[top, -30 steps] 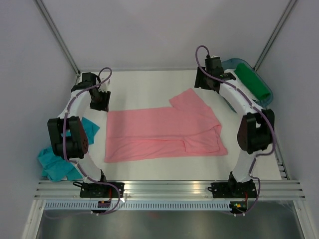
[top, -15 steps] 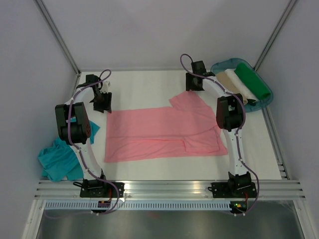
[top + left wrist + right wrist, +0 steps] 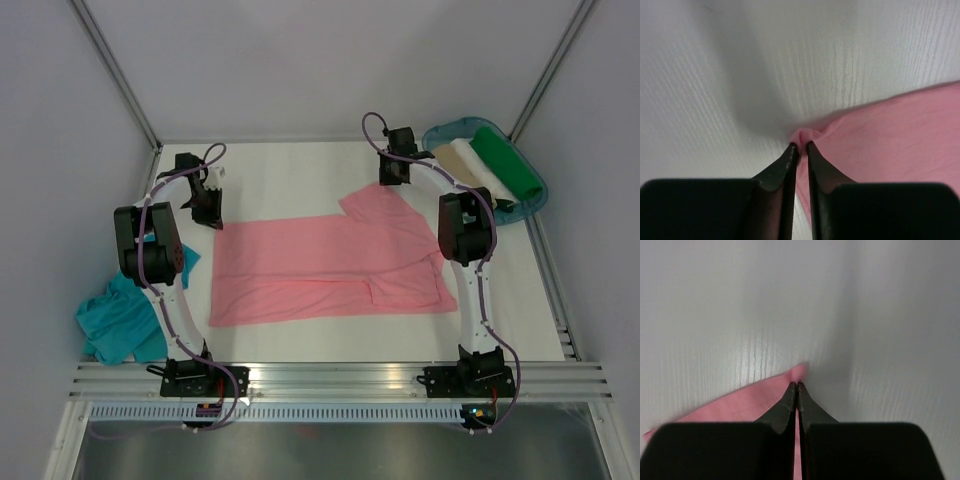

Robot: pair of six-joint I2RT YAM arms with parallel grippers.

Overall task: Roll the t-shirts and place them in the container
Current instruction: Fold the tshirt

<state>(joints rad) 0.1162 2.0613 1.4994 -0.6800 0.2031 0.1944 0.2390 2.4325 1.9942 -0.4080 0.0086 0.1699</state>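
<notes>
The salmon pink t-shirt (image 3: 320, 265) lies flat across the middle of the table. My left gripper (image 3: 213, 219) is at its far left corner. In the left wrist view the left gripper (image 3: 801, 146) is shut on a small bunched fold of the pink t-shirt (image 3: 890, 140). My right gripper (image 3: 388, 182) is at the far tip of the shirt's upper right part. In the right wrist view the right gripper (image 3: 797, 385) is shut tight on the pointed tip of the pink t-shirt (image 3: 735, 407). The teal blue t-shirt (image 3: 112, 325) lies crumpled at the near left, beside the left arm.
A teal plastic tray (image 3: 441, 129) stands at the back right corner, holding a green roll (image 3: 505, 162), a white roll (image 3: 478, 165) and a beige roll (image 3: 457, 158). Grey walls and metal frame posts close in the table on three sides.
The right arm swung left from beside the tray to the pink shirt's far tip. Both grippers, open before, have closed on the pink fabric.
</notes>
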